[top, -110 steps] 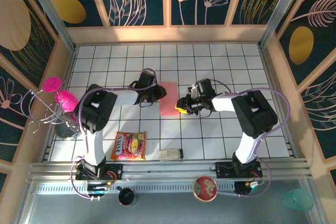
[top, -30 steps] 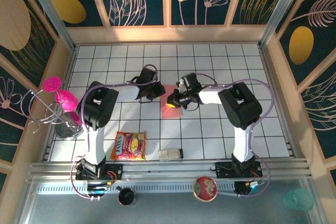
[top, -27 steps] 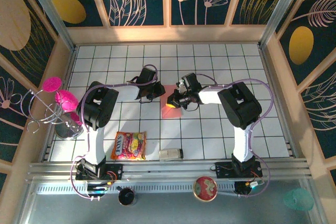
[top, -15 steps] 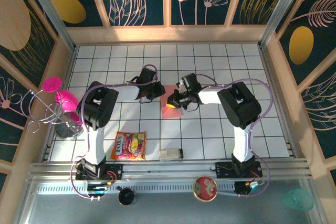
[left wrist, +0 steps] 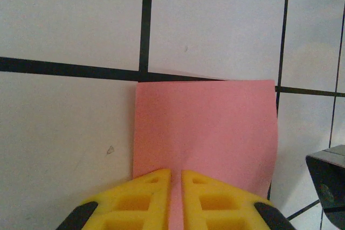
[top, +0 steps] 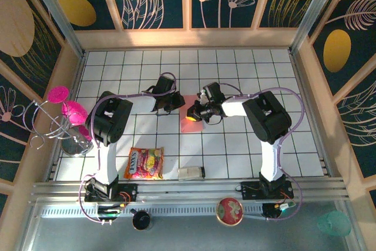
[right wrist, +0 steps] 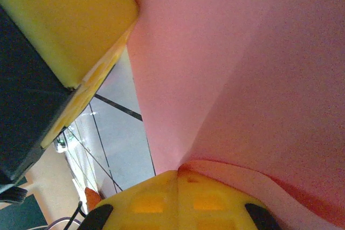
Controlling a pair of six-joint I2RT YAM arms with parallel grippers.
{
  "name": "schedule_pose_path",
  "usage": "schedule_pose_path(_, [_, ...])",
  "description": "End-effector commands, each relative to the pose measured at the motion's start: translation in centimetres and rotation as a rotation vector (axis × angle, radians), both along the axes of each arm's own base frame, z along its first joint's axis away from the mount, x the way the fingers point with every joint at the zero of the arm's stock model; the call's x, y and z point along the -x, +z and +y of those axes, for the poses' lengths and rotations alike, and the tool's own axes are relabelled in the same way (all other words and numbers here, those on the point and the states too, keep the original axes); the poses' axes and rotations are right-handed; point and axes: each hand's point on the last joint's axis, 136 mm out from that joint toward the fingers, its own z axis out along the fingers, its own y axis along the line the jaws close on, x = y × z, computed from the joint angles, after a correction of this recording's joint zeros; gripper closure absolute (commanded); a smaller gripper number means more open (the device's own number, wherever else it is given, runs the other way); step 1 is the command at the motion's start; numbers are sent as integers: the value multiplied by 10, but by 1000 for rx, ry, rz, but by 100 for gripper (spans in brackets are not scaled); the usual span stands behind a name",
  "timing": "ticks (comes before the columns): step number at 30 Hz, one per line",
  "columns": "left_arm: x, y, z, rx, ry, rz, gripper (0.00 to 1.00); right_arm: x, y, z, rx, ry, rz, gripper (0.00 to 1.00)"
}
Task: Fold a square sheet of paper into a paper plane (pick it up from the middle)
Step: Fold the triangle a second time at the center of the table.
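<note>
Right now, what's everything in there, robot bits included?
paper sheet: one, salmon pink, mid-table between the arms.
snack packet: one, orange-yellow, table's near left.
small cylinder: one, pale with dark end, lying near the front edge.
magenta round pieces: two, on a silvery wire stand left of the table.
round disc: one, red, front ledge.
table: one, white tiles, dark lines.
left end effector: one, yellow fingers, slightly open at the paper sheet's edge.
right end effector: one, yellow fingers, closed on the paper sheet.

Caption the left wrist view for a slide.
Left gripper, jaws nearly shut, at one edge of the pink sheet on the tiled table.
</note>
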Motion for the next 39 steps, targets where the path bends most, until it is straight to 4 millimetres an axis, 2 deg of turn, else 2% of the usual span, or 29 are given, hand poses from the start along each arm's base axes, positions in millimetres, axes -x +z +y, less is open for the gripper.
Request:
schedule_pose_path(1, [13, -12, 9, -37, -3, 47, 86, -8, 3, 8, -19, 1, -23, 100])
schedule_pose_path(27, [14, -9, 10, -36, -1, 43, 86, -4, -15, 1, 35, -13, 13, 100])
schedule_pose_path(31, [7, 10, 8, -24, 5, 5, 85, 0, -22, -3, 64, -13, 28, 98])
schedule_pose_path(35, [-3, 40, 9, -8, 32, -53, 80, 3, -27, -7, 85, -14, 39, 89])
schedule_pose_path(39, [-10, 67, 18, 0, 80, -108, 74, 4, -28, -7, 91, -11, 39, 77])
